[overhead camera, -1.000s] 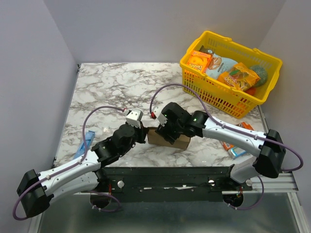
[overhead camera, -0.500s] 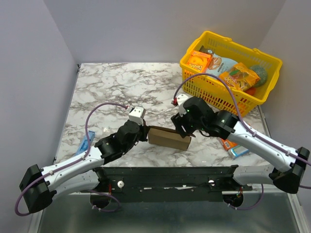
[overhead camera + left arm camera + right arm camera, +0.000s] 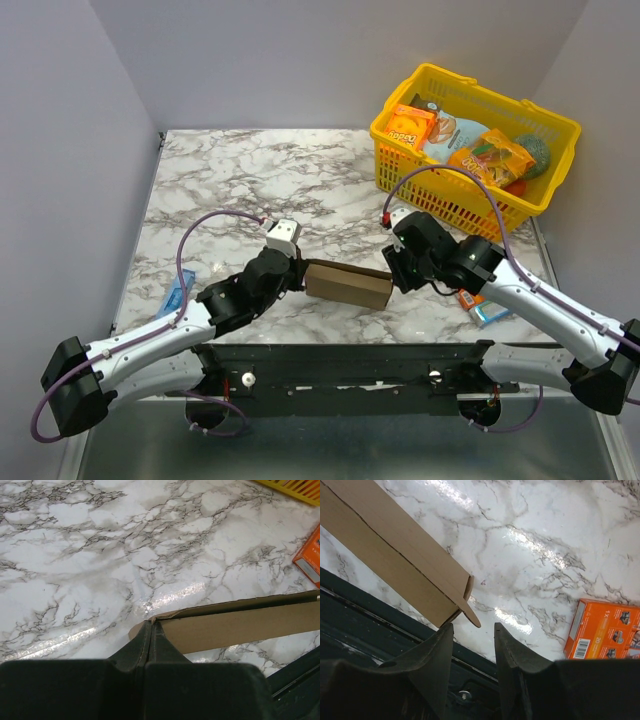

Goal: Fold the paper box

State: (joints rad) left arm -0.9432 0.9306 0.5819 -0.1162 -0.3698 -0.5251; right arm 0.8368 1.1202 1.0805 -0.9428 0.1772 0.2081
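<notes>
Quick look at the folding rig. The left gripper (image 3: 298,274) is pressed together on the near-left corner of the box (image 3: 348,285). In the left wrist view the fingers (image 3: 151,630) meet with the cardboard edge pinched between them. The rest of the box (image 3: 240,625) runs off to the right of that gripper, held up above the marble table (image 3: 250,180).

The right gripper (image 3: 395,272) sits just off the other end of the box. Its jaws are spread with a clear gap and they aren't gripping anything. From its own camera the box (image 3: 390,555) stretches up and to the left of the fingers (image 3: 440,650). A little rounded tab on the box's end pokes down toward the mouth of the gap, and I can't tell if it touches either finger.

So the box sits between the two grippers, near the table's front edge, partly folded into a long flattish sleeve.

Other stuff: an orange carton (image 3: 605,630) lies on the table to the right of the right fingers. A yellow basket (image 3: 455,205) full of snack packs is well beyond that arm. A blue packet (image 3: 172,300) lies off to the left arm's left.
</notes>
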